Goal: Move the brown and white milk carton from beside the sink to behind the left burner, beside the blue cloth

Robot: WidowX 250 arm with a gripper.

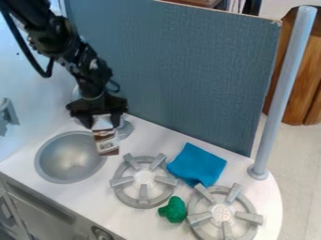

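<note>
Holds a small toy carton (106,139), white at the top and brown lower down with a pale label, in the black gripper (103,121). Hangs from the upper left of the camera view, pointing down toward the counter. Is clamped on the carton's upper end, with a finger on either side. Leans slightly in the view, with the carton's lower end farther right than its top. Lies, as seen from the camera, across the right rim of the round gray sink (46,175), to the left of and behind the left stove burner (143,202). Cannot tell whether the carton's bottom touches the white countertop (94,199) or stays just above it.

Shows a gray faucet (126,129) just behind the carton, partly hidden by the gripper. Has a crumpled blue cloth (197,164) on the counter to the right of the left burner, reaching close to the right stove burner (251,231). Has a lumpy green toy vegetable (173,209) near the front edge, between the two burners and close to both. Rises behind the counter as a tall blue-gray panel (169,70), with a gray upright post (285,84) standing at the counter's right end. Includes brown wooden furniture (304,79) on the floor beyond the post.
</note>
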